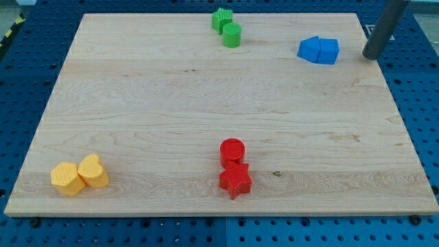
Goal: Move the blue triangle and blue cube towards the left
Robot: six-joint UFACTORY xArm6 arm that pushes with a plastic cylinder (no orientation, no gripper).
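Note:
The blue triangle (309,49) and the blue cube (328,51) sit touching each other near the view's top right of the wooden board (158,110), triangle on the left, cube on the right. My tip (371,56) is the lower end of a dark rod coming down from the view's top right corner. It stands to the right of the blue cube, a short gap away, near the board's right edge.
A green star-like block (221,18) and a green cylinder (232,35) sit at top centre. A red cylinder (232,151) and red star (235,180) sit at bottom centre. Two yellow blocks, one (66,178) beside the other (92,171), sit at bottom left.

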